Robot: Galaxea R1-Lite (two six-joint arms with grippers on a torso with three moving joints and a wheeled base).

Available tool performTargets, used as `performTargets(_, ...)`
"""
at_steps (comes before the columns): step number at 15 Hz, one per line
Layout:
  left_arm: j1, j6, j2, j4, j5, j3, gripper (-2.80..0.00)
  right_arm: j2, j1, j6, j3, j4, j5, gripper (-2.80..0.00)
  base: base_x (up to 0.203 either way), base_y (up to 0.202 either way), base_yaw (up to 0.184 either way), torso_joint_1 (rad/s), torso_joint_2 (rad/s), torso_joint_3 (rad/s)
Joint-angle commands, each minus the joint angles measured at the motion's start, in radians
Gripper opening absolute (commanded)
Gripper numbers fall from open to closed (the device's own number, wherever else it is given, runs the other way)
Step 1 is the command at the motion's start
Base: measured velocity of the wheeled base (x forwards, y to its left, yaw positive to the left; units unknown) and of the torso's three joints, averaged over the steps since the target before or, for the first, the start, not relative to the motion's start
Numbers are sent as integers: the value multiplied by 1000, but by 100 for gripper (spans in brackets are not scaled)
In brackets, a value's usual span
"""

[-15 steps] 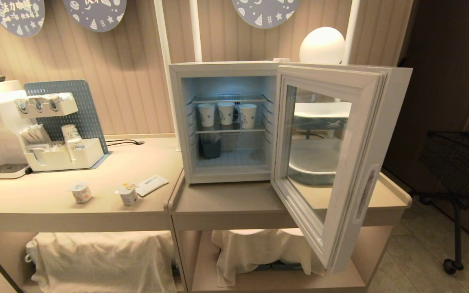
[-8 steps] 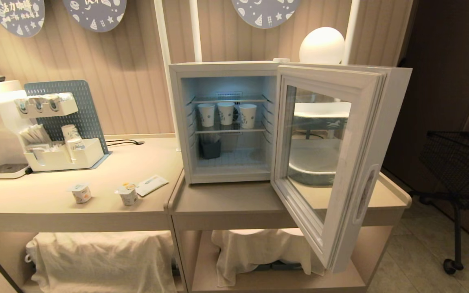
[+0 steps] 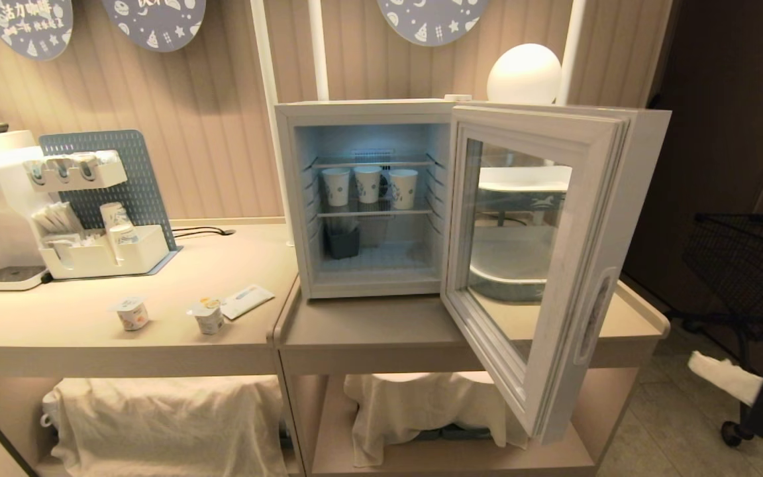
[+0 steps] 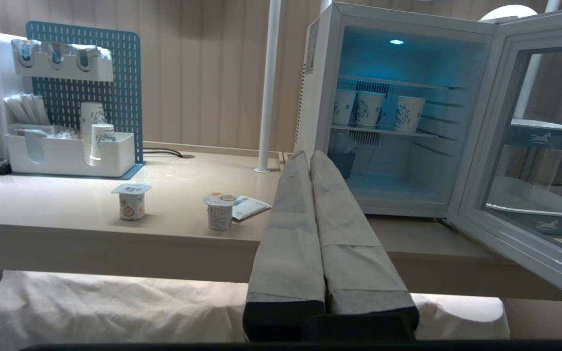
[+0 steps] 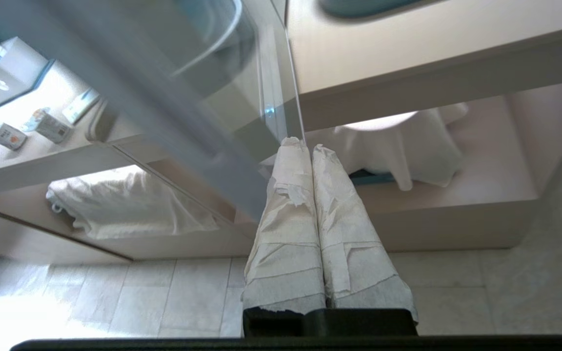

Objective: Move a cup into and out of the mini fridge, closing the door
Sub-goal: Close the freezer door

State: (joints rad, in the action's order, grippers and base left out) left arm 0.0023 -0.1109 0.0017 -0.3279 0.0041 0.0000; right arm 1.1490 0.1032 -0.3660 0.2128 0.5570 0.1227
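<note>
The fridge (image 3: 368, 199) sits on the tabletop (image 3: 368, 328) with its door (image 3: 540, 265) swung wide to the right. Three cups (image 3: 368, 185) stand in a row on the fridge's middle shelf, none taken out. The right claw (image 3: 726, 377) shows low and to the right of the door, below its outer edge, its wrapped fingers (image 5: 286, 229) pressed together and holding nothing. The left claw (image 4: 310, 156) points slightly up in front of the counter, left of the fridge opening, likewise pinched closed and empty. I judge this the move to push the door shut. The right claw must next go to the door's outer side, fingers still shut, and push the door closed.
</note>
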Motion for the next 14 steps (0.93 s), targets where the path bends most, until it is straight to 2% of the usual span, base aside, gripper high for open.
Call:
performTargets(1,1,-1,0,-2,0,40,-280,395,-45,-4,20,210,57,-280,0,0,0,0,0,0)
performTargets(4,1,-1,0,-2,0,40,-280,767,-96,-6,74,524,178,-280,0,0,0,0,0,0)
performTargets(6,0,-1,0,-2,0,40,-280,903,-83,-1,141,694,267,-280,0,0,0,0,0,0)
performTargets(7,0,-1,0,-2,0,40,-280,926,-45,0,182,722,296,-280,0,0,0,0,0,0)
performTargets(10,1,-1,0,-2,0,40,-280,919,62,-8,273,680,311,-280,0,0,0,0,0,0)
performTargets(14,1,-1,0,-2,0,40,-280,856,184,-21,433,505,297,-280,0,0,0,0,0,0)
